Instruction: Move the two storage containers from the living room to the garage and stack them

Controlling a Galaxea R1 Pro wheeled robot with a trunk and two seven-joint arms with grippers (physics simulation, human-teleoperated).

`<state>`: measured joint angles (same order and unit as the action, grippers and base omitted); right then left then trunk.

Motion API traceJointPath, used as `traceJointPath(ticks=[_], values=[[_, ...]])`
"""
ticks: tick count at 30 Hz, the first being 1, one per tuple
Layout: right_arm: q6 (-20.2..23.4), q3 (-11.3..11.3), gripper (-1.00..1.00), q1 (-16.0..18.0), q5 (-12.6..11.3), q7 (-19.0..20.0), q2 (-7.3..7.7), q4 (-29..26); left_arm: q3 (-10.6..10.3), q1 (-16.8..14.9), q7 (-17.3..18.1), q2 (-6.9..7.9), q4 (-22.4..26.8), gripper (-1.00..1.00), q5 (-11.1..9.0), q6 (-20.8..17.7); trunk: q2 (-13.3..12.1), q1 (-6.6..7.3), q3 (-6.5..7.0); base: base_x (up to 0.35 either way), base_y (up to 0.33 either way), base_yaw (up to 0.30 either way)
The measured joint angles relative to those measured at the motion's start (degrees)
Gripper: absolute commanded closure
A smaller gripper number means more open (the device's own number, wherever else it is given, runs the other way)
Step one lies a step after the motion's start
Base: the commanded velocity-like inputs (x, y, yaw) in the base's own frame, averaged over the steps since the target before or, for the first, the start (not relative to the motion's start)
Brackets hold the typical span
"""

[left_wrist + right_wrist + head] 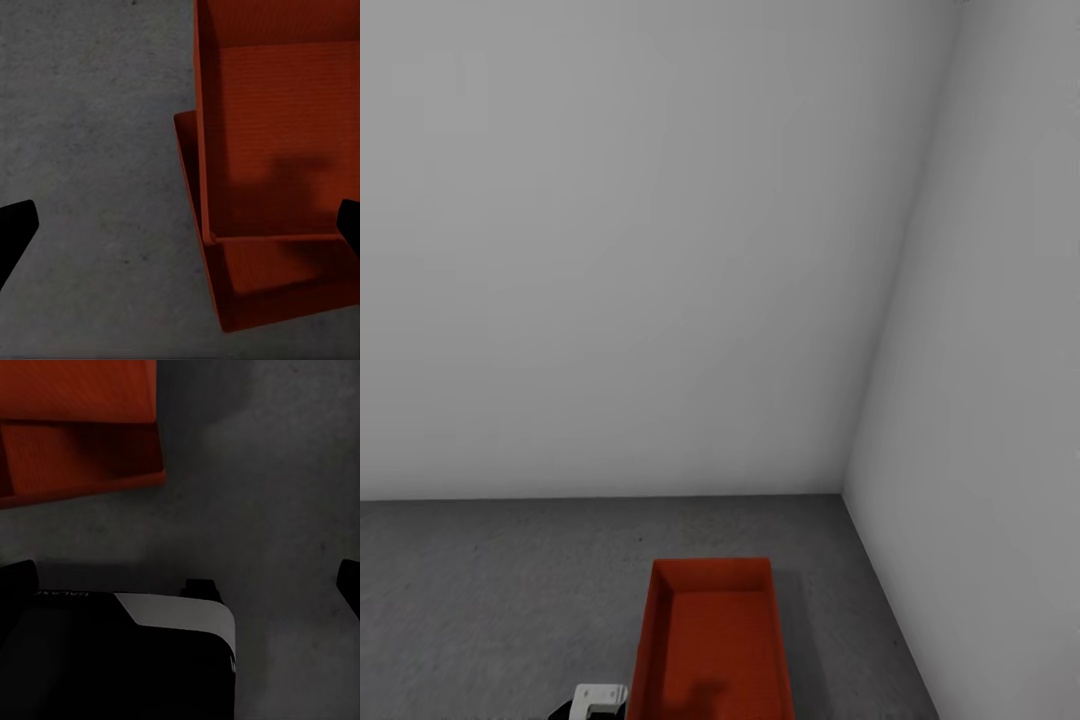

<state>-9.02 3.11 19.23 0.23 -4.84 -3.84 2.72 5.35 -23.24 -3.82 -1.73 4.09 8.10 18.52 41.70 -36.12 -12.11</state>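
Two red-orange storage containers stand stacked on the dark grey concrete floor (500,590) in a corner of the garage. In the head view the upper container (715,640) sits low in the middle, open side up and empty. Through the left wrist view the upper container (285,135) rests on the lower container (285,289), shifted so the lower one's rim and wall stick out. My left gripper (184,225) is open and empty above the floor beside the stack. My right gripper (184,581) is open too, away from the upper container (75,390) and the lower container (75,457).
Plain white-grey walls meet in a corner (860,440) just behind and to the right of the stack. Bare concrete stretches to the left. My own black and white base (172,622) lies under the right gripper. A white part of my left arm (598,697) shows beside the bin.
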Motion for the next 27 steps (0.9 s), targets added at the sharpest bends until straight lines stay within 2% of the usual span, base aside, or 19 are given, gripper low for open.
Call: traceJointPath(ticks=[27], values=[[0.0,0.0,-1.00,0.0,0.0,0.0,0.00,0.0,0.0,0.1,-0.7,-0.04,0.1,-1.00,0.0,0.0,0.0,0.03,0.00,-0.017,0.000,0.000]])
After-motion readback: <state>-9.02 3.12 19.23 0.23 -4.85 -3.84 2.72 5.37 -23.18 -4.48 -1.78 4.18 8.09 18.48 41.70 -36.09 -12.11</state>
